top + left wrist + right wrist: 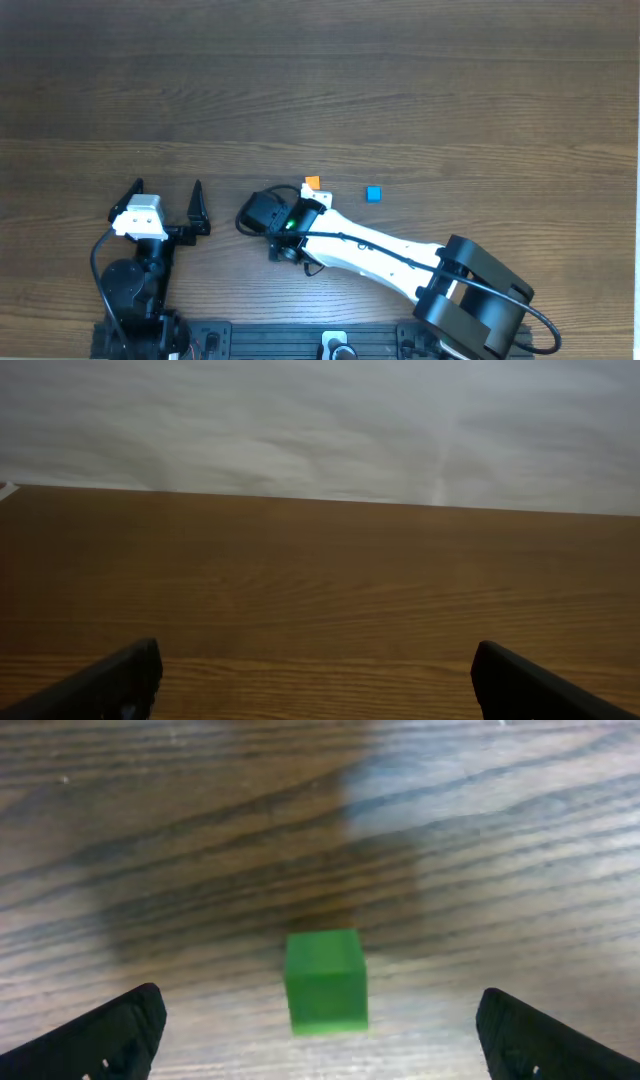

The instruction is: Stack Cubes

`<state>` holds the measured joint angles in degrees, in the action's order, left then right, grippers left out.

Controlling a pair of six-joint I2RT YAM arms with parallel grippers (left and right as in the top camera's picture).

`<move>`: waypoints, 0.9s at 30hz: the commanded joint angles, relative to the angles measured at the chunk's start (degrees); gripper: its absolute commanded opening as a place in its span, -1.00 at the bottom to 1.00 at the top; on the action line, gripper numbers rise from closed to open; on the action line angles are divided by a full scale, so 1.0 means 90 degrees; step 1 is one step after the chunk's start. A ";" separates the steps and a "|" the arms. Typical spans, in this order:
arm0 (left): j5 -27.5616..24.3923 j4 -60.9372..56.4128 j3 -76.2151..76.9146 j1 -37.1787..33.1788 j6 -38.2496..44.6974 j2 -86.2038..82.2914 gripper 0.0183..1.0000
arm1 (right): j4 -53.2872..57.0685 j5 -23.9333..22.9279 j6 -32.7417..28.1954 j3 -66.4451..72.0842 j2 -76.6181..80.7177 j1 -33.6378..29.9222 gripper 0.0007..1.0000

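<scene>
A green cube rests on the wooden table, centred between the wide-apart fingers of my right gripper, which hovers open above it without touching. In the top view the right gripper sits left of the table's middle, reached across from the right base. An orange cube lies just beyond the right wrist, and a blue cube lies a little to its right. My left gripper stands open near the left base, nothing between its fingers.
The wooden table stretches wide and bare toward the far side. The right arm's white forearm runs diagonally from the right base to the centre, close to the orange cube.
</scene>
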<state>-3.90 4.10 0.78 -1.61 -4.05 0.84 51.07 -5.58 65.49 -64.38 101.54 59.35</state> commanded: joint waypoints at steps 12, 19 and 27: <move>-0.0036 0.0000 -0.0046 -0.0032 0.0073 -0.0034 1.00 | -0.0605 0.0017 -0.1047 0.0478 0.0053 -0.0185 0.99; -0.0036 0.0000 -0.0046 -0.0032 0.0073 -0.0034 1.00 | -0.0578 0.0126 -0.1052 0.0478 0.0053 -0.0180 0.96; -0.0036 0.0000 -0.0046 -0.0032 0.0073 -0.0032 1.00 | -0.0588 0.0168 -0.1044 0.0551 0.0053 -0.0168 0.71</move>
<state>-3.90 4.10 0.78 -1.61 -4.05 0.84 45.82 -4.43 56.47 -59.88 101.54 58.04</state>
